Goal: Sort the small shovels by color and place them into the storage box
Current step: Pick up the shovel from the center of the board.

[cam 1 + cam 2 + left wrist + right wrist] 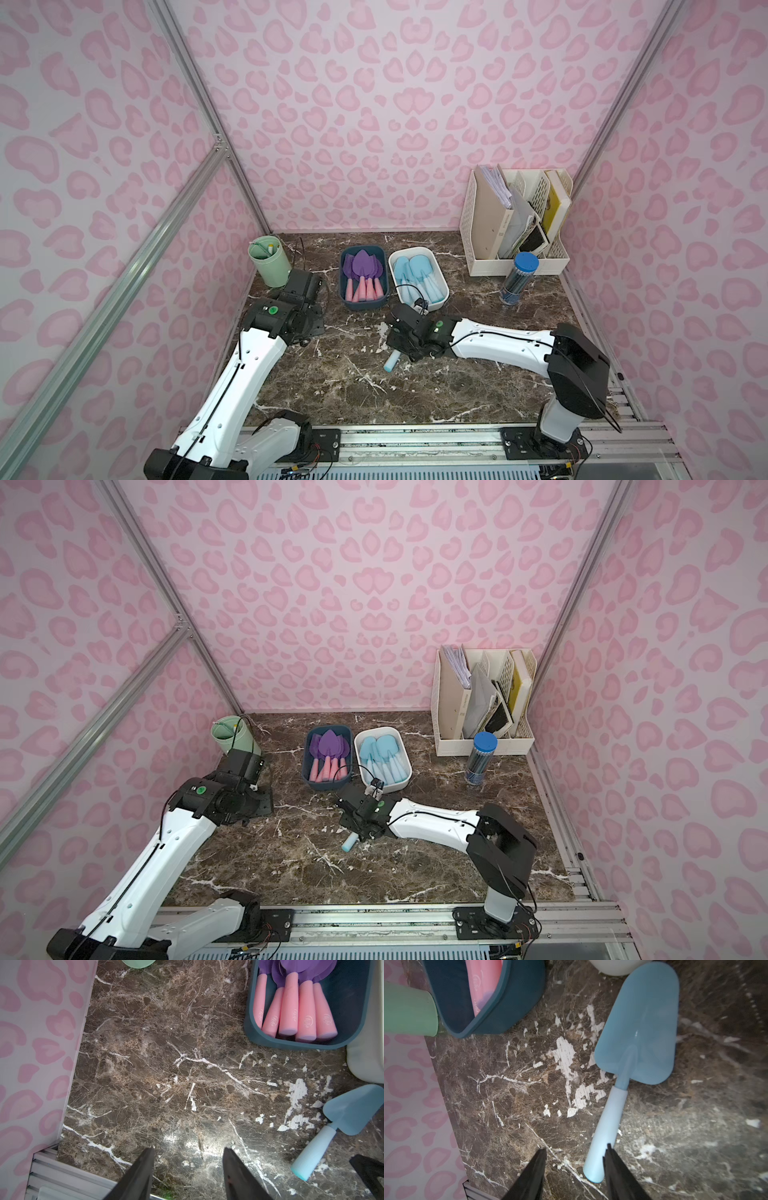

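Our right tool (pixel 576 1148) hangs with its fingers apart over the loose light blue shovel (pixel 639 1028). The shovel lies flat near the middle of the tabletop (pixel 332 374), just in front of the white box (pixel 438 301). Its handle end lies below the open fingers, unclamped. Our left tool (pixel 189 1150), fingers apart and empty, is over bare tabletop near the left edge, well apart from the shovel.

table (pixel 145 1068): glossy marble-look, chipped | blue shovel (pixel 645 1022): smooth plastic | frame rail (pixel 124 288): metal
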Available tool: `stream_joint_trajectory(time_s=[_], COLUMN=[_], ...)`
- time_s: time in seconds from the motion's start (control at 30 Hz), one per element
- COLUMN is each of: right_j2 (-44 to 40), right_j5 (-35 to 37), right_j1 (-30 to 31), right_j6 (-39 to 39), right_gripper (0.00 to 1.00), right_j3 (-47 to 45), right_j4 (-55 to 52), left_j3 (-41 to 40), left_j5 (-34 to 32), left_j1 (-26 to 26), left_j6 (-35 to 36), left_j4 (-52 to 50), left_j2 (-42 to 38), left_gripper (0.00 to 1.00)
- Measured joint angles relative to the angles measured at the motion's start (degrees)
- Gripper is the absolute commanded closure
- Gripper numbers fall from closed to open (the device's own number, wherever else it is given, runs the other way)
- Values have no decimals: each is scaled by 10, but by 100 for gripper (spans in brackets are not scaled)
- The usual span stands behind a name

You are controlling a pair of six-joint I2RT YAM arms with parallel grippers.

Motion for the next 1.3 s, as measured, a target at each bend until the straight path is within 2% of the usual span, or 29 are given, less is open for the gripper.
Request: stream_joint_trajectory(time_s=[0.77,1.3], right_j2=[54,80], right_j5=[-31,-46], right_j1=[14,16], right_j6=[30,32], right_gripper=[40,42], right_j3=[11,23], right_j4=[-23,-34], left_j3=[-16,-19], left_j5=[1,3], left_j1=[5,8], left_j6=[0,3], left_j4=[8,18], left_j2=[0,6], left_gripper=[39,39])
